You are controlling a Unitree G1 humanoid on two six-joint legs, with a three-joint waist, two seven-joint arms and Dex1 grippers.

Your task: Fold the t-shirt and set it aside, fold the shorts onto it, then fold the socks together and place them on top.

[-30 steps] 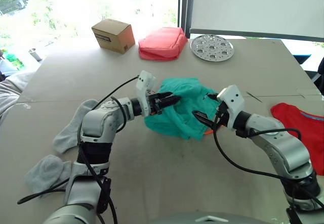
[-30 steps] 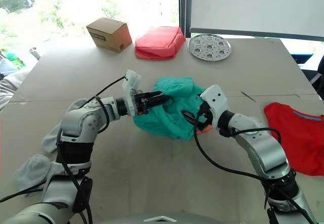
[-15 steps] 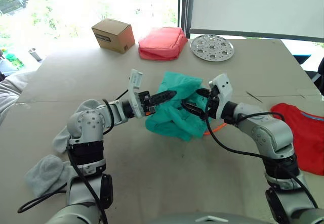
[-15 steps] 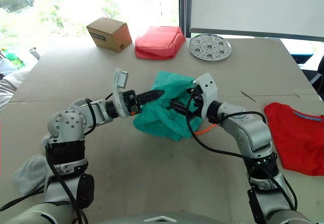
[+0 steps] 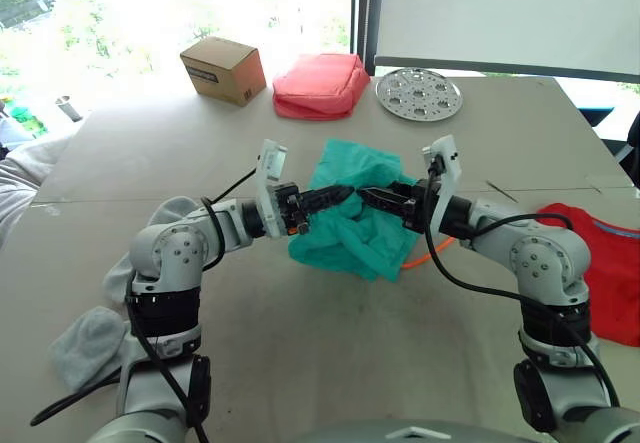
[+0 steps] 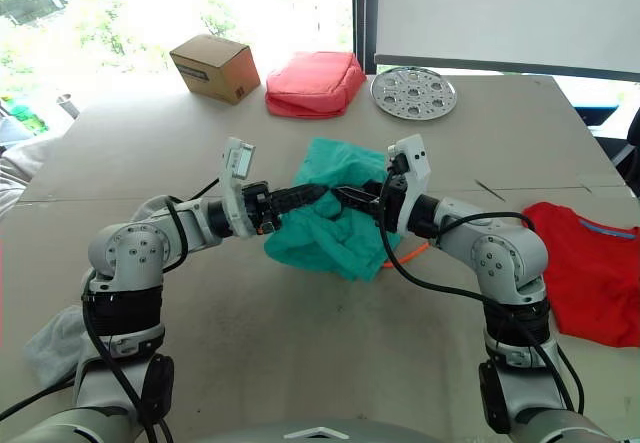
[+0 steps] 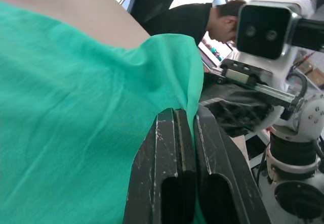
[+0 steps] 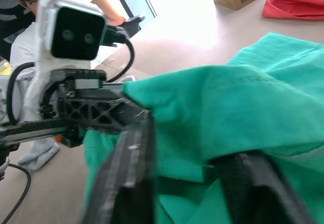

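The teal shorts [image 5: 345, 233] lie bunched in the middle of the table. Their upper edge is lifted between my two grippers, which meet tip to tip above them. My left gripper [image 5: 344, 194] is shut on that edge, and in the left wrist view a thin fold of the shorts [image 7: 101, 107] is pinched between its fingers [image 7: 169, 148]. My right gripper [image 5: 364, 195] comes in from the right and is closing on the same raised fold of the shorts [image 8: 243, 97]. The red t-shirt [image 5: 600, 258] lies flat at the right edge. Two grey socks [image 5: 150, 245] lie at the left, one nearer me [image 5: 90, 335].
At the far side stand a cardboard box [image 5: 223, 70], a coral-pink pouch [image 5: 322, 85] and a perforated metal disc [image 5: 419, 94]. An orange cord [image 5: 425, 255] pokes out from under the shorts. A person's sleeve [image 5: 18, 178] rests at the table's left edge.
My right gripper swung up from the shorts' lower right side to their top edge and began closing there. My left gripper closed on the cloth, its wrist shifting slightly to the left.
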